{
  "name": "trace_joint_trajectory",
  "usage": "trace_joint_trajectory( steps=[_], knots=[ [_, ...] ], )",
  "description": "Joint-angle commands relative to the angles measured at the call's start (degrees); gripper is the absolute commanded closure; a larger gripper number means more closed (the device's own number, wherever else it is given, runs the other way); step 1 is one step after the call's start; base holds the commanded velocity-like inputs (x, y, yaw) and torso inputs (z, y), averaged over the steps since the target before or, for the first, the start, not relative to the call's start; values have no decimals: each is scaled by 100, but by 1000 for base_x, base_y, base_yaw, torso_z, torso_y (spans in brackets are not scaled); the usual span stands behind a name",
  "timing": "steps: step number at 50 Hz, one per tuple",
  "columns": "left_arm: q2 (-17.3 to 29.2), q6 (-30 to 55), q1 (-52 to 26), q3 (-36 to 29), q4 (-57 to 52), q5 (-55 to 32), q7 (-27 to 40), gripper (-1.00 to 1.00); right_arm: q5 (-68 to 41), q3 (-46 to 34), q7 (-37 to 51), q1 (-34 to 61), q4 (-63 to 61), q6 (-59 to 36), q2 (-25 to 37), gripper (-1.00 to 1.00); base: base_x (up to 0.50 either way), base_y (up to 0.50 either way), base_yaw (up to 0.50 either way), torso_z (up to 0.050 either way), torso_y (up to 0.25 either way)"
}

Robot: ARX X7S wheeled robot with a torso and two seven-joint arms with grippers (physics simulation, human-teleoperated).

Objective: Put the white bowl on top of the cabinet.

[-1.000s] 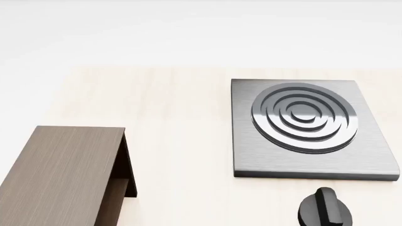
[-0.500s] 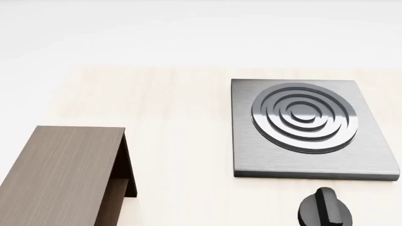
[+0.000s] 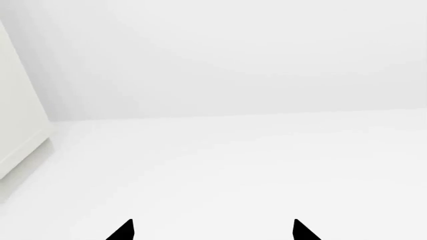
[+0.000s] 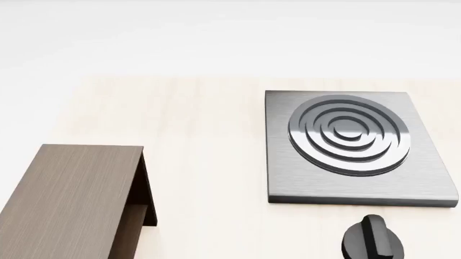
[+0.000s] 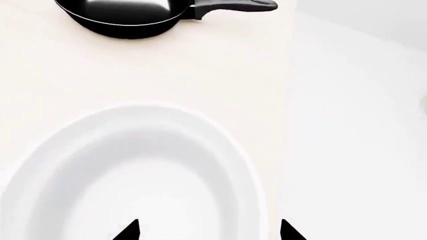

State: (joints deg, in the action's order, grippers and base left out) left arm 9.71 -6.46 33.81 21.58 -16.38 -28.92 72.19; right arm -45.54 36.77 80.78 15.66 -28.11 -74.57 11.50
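Where the head view looks down on the pale table (image 4: pixel 209 162), the cabinet (image 4: pixel 68 199) lies at about eight o'clock, its flat wood-grain top bare, with its darker recessed side facing the grey stove plate (image 4: pixel 353 148) at roughly three o'clock. A black knob (image 4: pixel 372 240) sits near five o'clock, just below the plate.

Neither arm shows in that view. In the right wrist view the white bowl (image 5: pixel 133 175) stands on the table directly before the right gripper (image 5: pixel 209 231), whose two dark tips are spread apart and hold nothing; they seem to straddle the bowl's right wall, though the edge of the frame cuts this off. Beyond the bowl lies a black frying pan (image 5: pixel 123 17).

The left gripper (image 3: pixel 212 231) shows two separated tips over plain white ground, empty.
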Motion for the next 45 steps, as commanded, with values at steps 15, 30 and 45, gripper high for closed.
trace_joint_trajectory(
  steps=[15,30,45],
  knots=[
    [9,39,-21,-20,-7,30,32,-100,630,-16,-323,-279,1011,789,50,-100,1,-2,-2,0,0],
    [10,25,-39,-20,22,10,10,-100,834,124,-443,-412,1462,1179,19,-100,0,-3,-3,-2,0],
    [13,28,-52,-30,40,-2,-4,-100,930,487,-375,-588,1627,1422,-69,-100,0,0,-1,-2,0]
  ],
)
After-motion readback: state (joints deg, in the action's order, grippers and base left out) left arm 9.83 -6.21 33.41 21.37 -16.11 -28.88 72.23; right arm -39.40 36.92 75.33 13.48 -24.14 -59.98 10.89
